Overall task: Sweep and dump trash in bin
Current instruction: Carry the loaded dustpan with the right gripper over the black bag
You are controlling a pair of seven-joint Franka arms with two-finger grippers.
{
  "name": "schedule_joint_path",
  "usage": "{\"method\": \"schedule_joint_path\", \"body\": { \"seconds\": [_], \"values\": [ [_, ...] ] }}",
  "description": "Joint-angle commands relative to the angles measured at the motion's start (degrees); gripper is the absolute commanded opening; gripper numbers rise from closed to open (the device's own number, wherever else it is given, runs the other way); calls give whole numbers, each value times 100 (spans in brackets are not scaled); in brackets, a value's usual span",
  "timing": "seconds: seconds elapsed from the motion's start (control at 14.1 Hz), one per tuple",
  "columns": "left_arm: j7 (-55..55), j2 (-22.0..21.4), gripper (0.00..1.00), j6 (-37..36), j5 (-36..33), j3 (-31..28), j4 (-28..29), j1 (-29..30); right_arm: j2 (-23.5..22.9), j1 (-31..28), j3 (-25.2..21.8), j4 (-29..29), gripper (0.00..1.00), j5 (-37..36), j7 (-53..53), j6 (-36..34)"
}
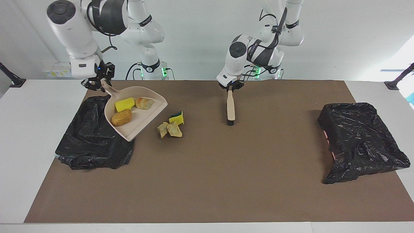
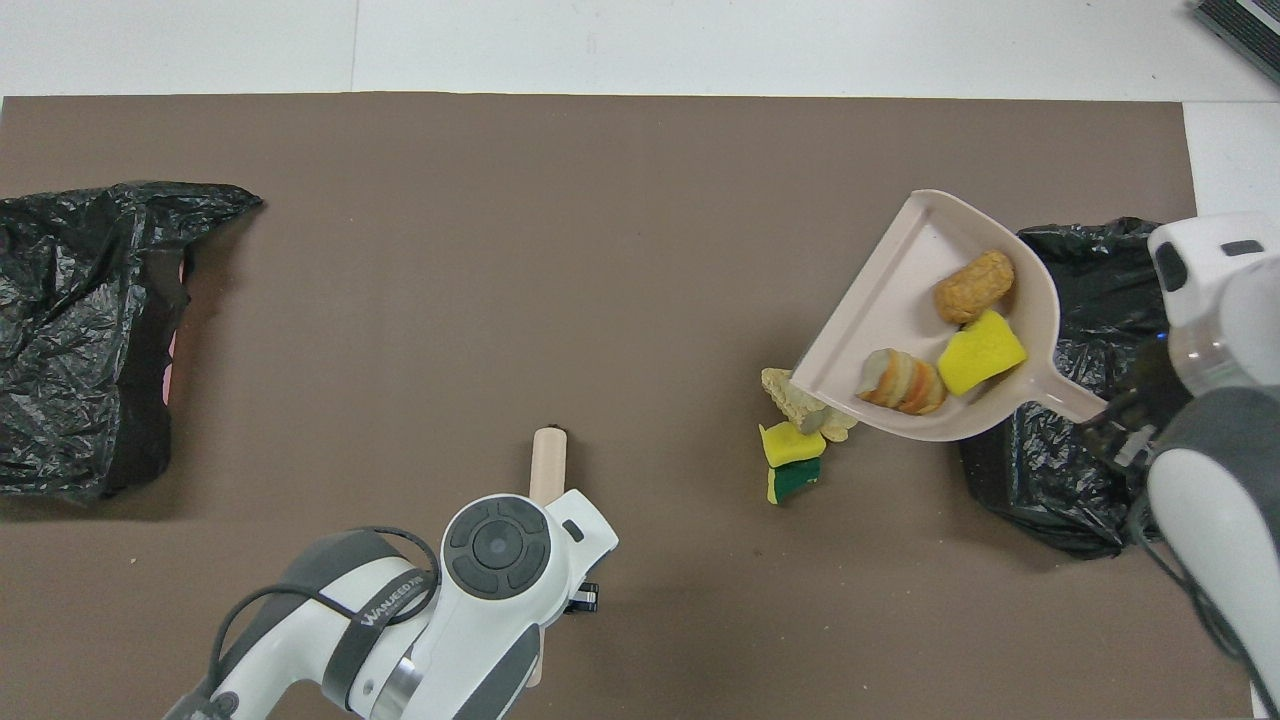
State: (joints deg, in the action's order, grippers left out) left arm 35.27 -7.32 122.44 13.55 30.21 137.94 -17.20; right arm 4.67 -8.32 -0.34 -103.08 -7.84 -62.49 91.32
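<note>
While the right claw is pinching the loaded dustpan over the bin, the left claw is gripping the brush.

A plain white wall is seen above the white table, which is covered by a brown rectangular mat. Bright daylight is noted at the wall's edge.

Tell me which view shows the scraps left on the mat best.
The facing view: the green-backed sponge piece and the beige foam chunks lie in the open beside the dustpan. In the overhead view the raised dustpan covers part of the chunks; the sponge piece shows.
</note>
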Motion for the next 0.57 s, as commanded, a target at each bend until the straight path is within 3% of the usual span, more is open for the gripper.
{"method": "schedule_joint_path", "body": {
  "seconds": [0.0, 0.14, 0.21, 0.28, 0.36, 0.43, 0.5],
  "values": [
    [611, -148, 0, 508, 113, -94, 304, -301, 235, -782, 95, -413, 0, -401, -1051, 657],
    [630, -156, 0, 553, 113, -94, 339, -311, 157, -1292, 104, -467, 0, -692, -1623, 869],
    [613, -147, 7, 571, 113, -94, 339, -302, 139, -1417, 104, -572, 0, -841, -1739, 1071],
    [595, -138, 23, 562, 113, -103, 330, -284, 139, -1418, 104, -677, 0, -1095, -1757, 1273],
    [551, -112, 70, 545, 113, -111, 296, -249, 104, -1418, 113, -739, 0, -1376, -1757, 1397],
    [533, -42, 100, 536, 113, -120, 243, -188, 52, -1374, 113, -740, 0, -1587, -1757, 1485],
    [585, 11, 100, 431, 113, -129, 95, -75, 25, -1339, 121, -740, 0, -1816, -1792, 1599]
  ]
}}
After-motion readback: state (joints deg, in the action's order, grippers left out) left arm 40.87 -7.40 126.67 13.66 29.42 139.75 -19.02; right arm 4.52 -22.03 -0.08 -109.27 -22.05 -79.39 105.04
